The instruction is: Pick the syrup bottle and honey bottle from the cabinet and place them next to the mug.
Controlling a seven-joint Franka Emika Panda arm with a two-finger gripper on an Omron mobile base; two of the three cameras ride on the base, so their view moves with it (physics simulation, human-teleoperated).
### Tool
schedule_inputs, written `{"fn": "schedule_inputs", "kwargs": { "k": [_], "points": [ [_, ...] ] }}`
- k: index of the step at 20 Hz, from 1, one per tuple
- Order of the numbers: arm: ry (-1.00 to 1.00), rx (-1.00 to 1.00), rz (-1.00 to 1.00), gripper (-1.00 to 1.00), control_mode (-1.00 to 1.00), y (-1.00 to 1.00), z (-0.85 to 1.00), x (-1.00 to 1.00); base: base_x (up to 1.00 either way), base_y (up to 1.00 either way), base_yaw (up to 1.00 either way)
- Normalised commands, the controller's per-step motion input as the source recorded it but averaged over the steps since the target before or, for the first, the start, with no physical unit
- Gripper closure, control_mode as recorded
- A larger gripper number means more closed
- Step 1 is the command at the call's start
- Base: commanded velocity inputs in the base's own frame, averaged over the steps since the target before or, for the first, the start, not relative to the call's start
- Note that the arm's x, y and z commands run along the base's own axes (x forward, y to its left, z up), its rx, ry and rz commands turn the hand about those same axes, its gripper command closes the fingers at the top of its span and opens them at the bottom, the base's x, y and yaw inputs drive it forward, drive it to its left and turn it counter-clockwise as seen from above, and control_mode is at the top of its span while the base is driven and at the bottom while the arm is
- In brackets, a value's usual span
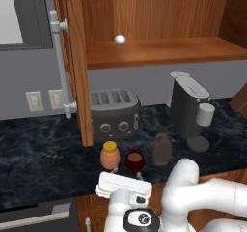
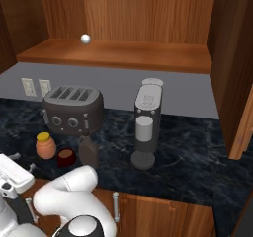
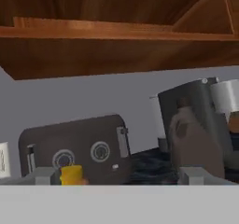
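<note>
The honey (image 1: pixel 110 155) stood upright on the dark marble counter (image 1: pixel 43 153), near its front edge, with the mug (image 1: pixel 134 161) just beside it on the right and the syrup (image 1: pixel 162 149) just beyond the mug, the three in a short row with small gaps between them. In the hand view the honey's yellow cap (image 3: pixel 71 174) showed low at the left and the syrup's brown body (image 3: pixel 196 143) at the right, in front of the coffee machine (image 3: pixel 196 111). The gripper (image 1: pixel 122 185) hung low in front of the row, before the counter's edge, jaws spread wide and holding nothing, clear of both bottles. Behind the row sat the toaster (image 1: pixel 115 113) to the left and the coffee machine to the right, with bare counter between them. Above, the cabinet (image 1: pixel 159 52) stood open, its door (image 1: pixel 72 62) swung out edge-on over the counter left of the toaster, and a small white ball (image 1: pixel 120 39) rested on the shelf.
</note>
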Motion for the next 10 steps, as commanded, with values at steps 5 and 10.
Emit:
{"fn": "schedule_inputs", "kwargs": {
  "k": [5, 10],
  "points": [
    [-0.23, 0.10, 0.00, -1.00, -1.00, -0.23, 1.00, -0.50, 0.00, 0.00, 0.00],
    [-0.13, 0.15, 0.00, -1.00, -1.00, -0.07, 0.99, -0.45, 0.00, 0.00, 0.00]
  ]
}}
